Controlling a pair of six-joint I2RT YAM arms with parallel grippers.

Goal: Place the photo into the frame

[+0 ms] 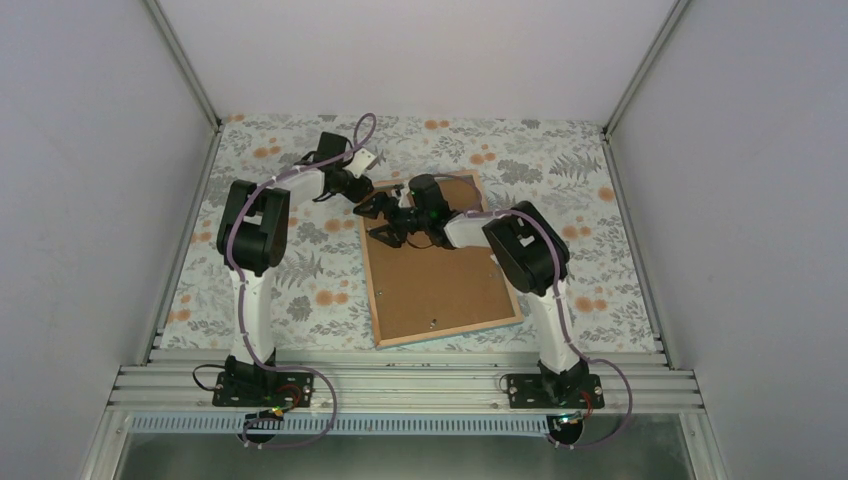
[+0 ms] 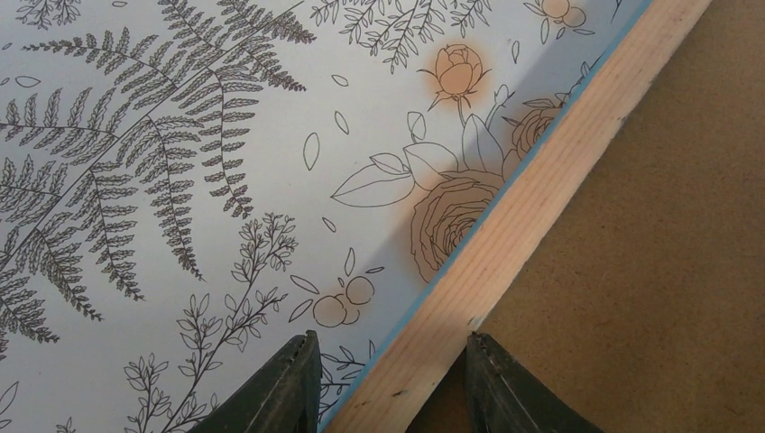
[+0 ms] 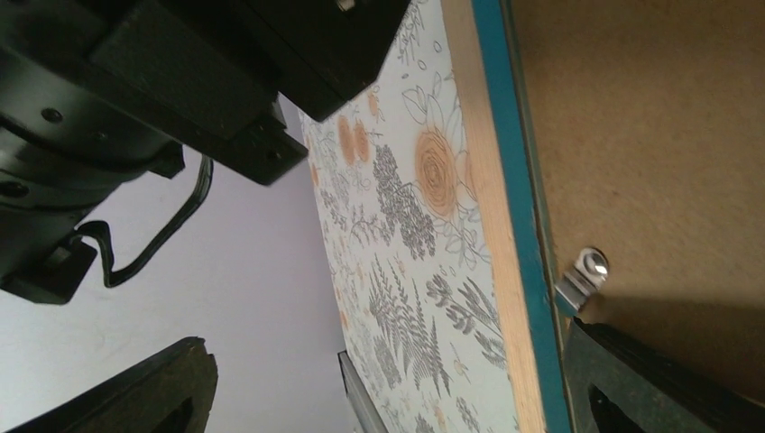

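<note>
The frame [image 1: 450,333] lies back up on the flowered cloth, its pale wood rim round a brown backing board [image 1: 440,285]. The photo is hidden. My left gripper [image 1: 364,201] is at the frame's far left corner. In the left wrist view it [image 2: 391,336] is shut across the wood rail [image 2: 532,189], one finger on the cloth side and one over the board [image 2: 649,225]. My right gripper [image 1: 392,230] hovers just beside it over the same corner. It [image 3: 386,343] stands wide open, one finger by a small metal clip [image 3: 585,275] at the rail's teal inner edge [image 3: 505,225].
Flowered tablecloth [image 1: 300,290] covers the table; grey walls close in on the left, back and right. An aluminium rail [image 1: 400,385] carrying both arm bases runs along the near edge. The left arm's black body [image 3: 180,72] hangs close above the right gripper.
</note>
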